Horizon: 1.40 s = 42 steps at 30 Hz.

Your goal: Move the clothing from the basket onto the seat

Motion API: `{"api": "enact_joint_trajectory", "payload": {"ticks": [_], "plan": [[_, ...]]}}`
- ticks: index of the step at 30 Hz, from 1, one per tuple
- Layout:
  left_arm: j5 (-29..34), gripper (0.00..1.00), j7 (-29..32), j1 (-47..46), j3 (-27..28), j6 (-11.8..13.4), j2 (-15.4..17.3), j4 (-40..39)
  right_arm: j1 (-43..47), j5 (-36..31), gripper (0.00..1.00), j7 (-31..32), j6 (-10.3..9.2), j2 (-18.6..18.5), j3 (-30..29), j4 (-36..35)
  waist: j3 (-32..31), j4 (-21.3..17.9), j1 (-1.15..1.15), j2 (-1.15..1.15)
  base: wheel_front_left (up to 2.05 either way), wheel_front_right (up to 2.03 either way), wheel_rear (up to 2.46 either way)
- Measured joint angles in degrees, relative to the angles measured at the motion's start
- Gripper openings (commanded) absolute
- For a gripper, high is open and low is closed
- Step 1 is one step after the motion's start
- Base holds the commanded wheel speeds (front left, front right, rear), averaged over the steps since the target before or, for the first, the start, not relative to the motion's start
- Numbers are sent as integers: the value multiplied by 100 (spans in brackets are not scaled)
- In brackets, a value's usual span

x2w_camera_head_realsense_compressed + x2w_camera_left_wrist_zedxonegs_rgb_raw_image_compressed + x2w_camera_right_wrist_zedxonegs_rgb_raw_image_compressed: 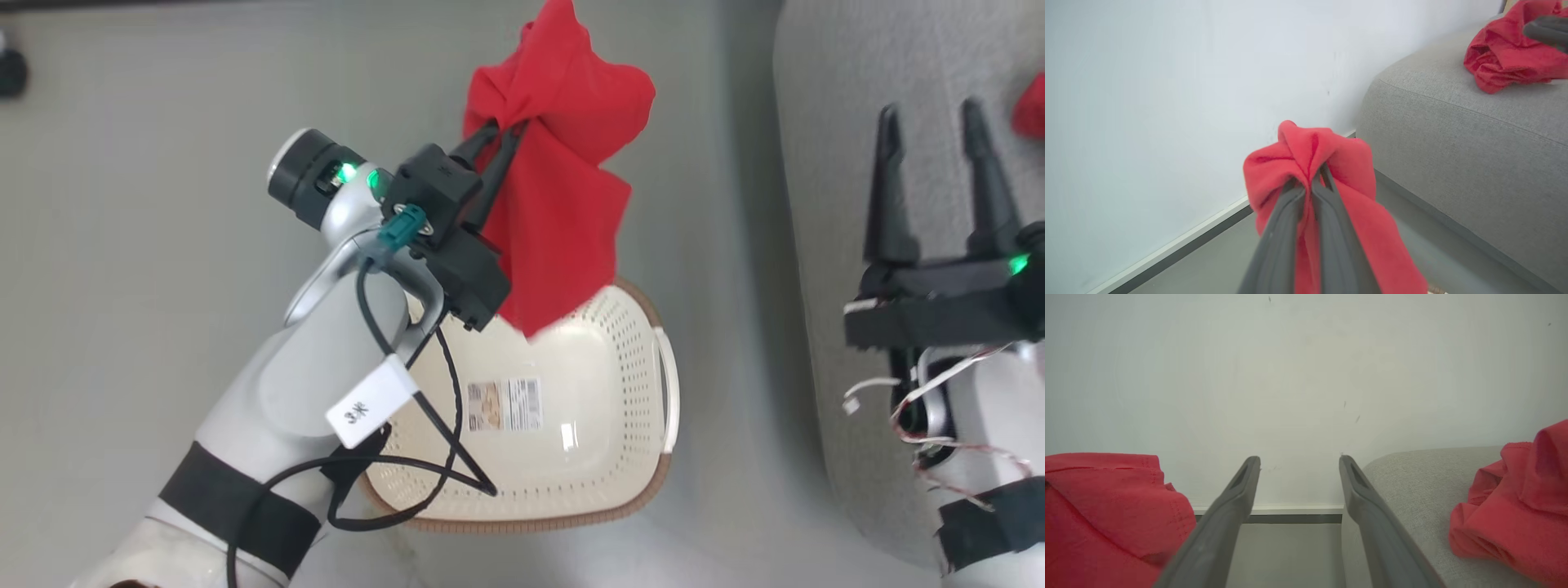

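head view: left gripper (506, 129) clamped on a red garment (571, 188) above the bare basket (588, 384); second garment (1033, 106) lies on the seat (824, 122) at right, beside the right gripper (929, 108), fingers parted. seemingly one placement left.

Soft, even light fills my views, a small glare patch inside the basket (633, 359), faint shadow right of it, my left fingers (1280, 245) blurred up close.

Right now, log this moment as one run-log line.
left gripper: shut on red garment, held above basket | right gripper: open, at seat edge | second garment: on seat
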Motion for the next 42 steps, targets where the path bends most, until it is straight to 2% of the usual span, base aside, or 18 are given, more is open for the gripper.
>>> {"api": "enact_joint_trajectory", "payload": {"ticks": [13, 20, 27, 34, 42], "plan": [[-360, 0, 0, -1, 180, -103, 48, -111, 493, -2, 100, 1, 249, 96, 189, 708, -1067, 104, 0, 0, 0, 0, 0], [-426, 0, -1, 75, 145, -147, 31, -105, 636, -80, 100, 1, 564, 272, 626, 1085, -1597, 134, 0, 0, 0, 0, 0], [-606, 0, -1, 276, -26, -182, -12, -111, 684, -155, 100, 1, 775, 434, 1111, 1532, -2129, 159, 0, 0, 0, 0, 0], [-731, 0, -1, 460, -215, -196, -46, -153, 843, -80, 100, 2, 882, 427, 1335, 2059, -2653, 217, 0, 0, 0, 0, 0], [-946, 0, 64, 656, -392, -202, -52, -425, 1003, 394, 100, 2, 931, 467, 1649, 2392, -3215, 328, 0, 0, 0, 0, 0]]}}
